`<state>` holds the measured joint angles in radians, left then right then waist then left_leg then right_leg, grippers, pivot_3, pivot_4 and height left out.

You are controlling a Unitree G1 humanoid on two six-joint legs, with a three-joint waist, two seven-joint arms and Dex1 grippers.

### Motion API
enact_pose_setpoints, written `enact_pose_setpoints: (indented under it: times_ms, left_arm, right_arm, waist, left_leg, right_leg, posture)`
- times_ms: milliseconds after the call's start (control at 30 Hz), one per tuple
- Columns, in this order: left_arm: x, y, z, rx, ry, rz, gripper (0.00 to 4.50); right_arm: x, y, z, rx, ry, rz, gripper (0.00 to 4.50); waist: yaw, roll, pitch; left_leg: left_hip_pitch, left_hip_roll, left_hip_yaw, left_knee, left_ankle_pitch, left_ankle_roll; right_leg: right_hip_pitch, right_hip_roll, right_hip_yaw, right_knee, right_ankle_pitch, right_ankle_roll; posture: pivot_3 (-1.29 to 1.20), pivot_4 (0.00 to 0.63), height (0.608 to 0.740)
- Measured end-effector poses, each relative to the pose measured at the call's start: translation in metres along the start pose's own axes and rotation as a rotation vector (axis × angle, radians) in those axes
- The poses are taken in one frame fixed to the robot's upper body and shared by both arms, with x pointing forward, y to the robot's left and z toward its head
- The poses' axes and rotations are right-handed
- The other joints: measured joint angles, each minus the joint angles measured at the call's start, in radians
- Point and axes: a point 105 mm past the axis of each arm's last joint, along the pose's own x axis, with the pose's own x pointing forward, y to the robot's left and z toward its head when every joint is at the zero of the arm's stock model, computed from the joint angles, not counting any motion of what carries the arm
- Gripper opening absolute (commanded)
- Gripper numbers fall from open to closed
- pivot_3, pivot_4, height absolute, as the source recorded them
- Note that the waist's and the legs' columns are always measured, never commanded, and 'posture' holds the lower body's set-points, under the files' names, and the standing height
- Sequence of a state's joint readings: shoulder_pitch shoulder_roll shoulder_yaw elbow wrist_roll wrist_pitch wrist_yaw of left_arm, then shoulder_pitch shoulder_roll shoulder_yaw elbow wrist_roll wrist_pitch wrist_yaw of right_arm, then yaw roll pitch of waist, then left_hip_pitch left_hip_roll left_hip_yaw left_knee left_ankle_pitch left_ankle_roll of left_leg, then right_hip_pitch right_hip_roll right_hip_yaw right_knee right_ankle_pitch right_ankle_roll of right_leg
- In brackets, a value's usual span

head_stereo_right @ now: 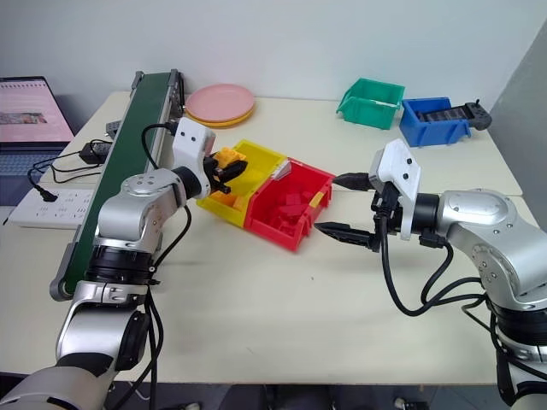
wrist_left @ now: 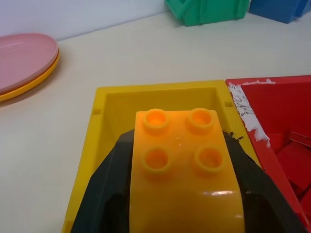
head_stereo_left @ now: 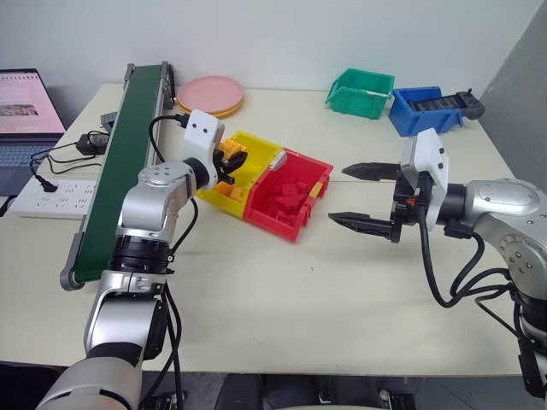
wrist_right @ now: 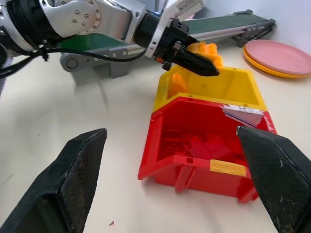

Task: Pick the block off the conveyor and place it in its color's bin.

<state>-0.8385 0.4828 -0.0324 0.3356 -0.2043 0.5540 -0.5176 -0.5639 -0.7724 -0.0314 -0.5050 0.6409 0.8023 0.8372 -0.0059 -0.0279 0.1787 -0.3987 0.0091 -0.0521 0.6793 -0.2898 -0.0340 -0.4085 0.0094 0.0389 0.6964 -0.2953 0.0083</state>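
Note:
The yellow-orange block (wrist_left: 180,145) sits between the black fingers of my left gripper (head_stereo_left: 231,162), which is shut on it, studs facing up. Block and gripper hang over the open top of the yellow bin (head_stereo_left: 256,143), near its conveyor-side rim. Another orange brick (wrist_right: 179,82) lies inside that bin. The dark green conveyor (head_stereo_left: 128,154) runs along the table's left side, behind the left arm, with nothing on the belt that I can see. My right gripper (head_stereo_left: 338,194) hovers open and empty to the right of the red bin (head_stereo_left: 303,159), pointing at it.
The red bin with several red bricks touches the yellow bin's right side. Pink plates (head_stereo_left: 211,92) lie at the back, with a green bin (head_stereo_left: 359,92) and a blue bin (head_stereo_left: 425,109) at the back right. A power strip (head_stereo_left: 51,198) and laptop (head_stereo_left: 26,115) are left of the conveyor.

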Motion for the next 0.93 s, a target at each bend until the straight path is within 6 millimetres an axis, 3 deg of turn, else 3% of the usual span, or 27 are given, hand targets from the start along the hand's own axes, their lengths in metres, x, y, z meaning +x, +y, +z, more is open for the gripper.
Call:
enact_pose_setpoints:
  times_ms: [233,467,567,667,867,933]
  left_arm:
    - [0.001,-0.001,-0.004,0.009,0.009,-0.026,4.40]
    - [-0.017,0.000,0.008,0.063,-0.038,-0.032,4.49]
    - [-0.038,0.000,0.007,0.117,-0.061,-0.005,4.49]
    - [-0.083,0.002,-0.016,0.167,-0.045,0.063,4.49]
    - [-0.141,-0.013,-0.042,0.116,0.028,0.052,4.49]
    - [-0.150,-0.018,-0.051,0.096,0.064,0.034,4.49]
  right_arm:
    - [-0.001,-0.002,0.000,0.002,0.002,-0.015,4.50]
    - [-0.001,-0.002,0.001,-0.005,-0.004,-0.007,4.50]
    - [0.002,-0.002,0.000,-0.025,-0.019,-0.005,4.50]
    - [0.004,-0.006,-0.012,-0.045,-0.057,-0.052,4.50]
    - [0.004,0.007,-0.032,-0.069,-0.065,-0.007,4.50]
    - [0.003,0.008,-0.036,-0.067,-0.065,0.004,4.50]
  waist:
    - [0.001,0.000,0.000]
    - [0.000,0.000,0.000]
    - [-0.005,0.000,0.000]
    - [-0.020,0.000,0.000]
    - [-0.017,0.000,0.000]
    - [-0.016,0.000,0.000]
  left_leg:
    - [-0.001,0.000,0.000,0.000,0.000,0.000]
    - [0.000,0.001,0.000,0.000,0.000,0.000]
    - [0.000,0.001,0.000,0.000,0.000,0.000]
    - [0.000,0.002,0.001,-0.001,0.000,0.000]
    - [0.004,0.001,-0.001,0.000,0.000,0.000]
    - [0.005,0.001,-0.001,0.000,0.000,0.000]
  right_leg:
    - [0.000,0.000,0.000,0.000,0.000,0.000]
    - [0.000,0.000,0.000,0.000,0.000,0.000]
    - [0.000,0.000,0.001,-0.001,0.000,0.000]
    - [-0.001,0.001,0.002,0.000,0.000,0.000]
    - [0.004,0.000,0.001,0.000,0.000,0.000]
    - [0.004,0.000,0.001,0.001,0.000,0.000]
  posture:
    - [0.00,0.150,0.740]
    - [0.00,0.150,0.740]
    - [0.00,0.150,0.740]
    - [0.00,0.150,0.740]
    - [0.00,0.150,0.740]
    - [0.00,0.150,0.740]
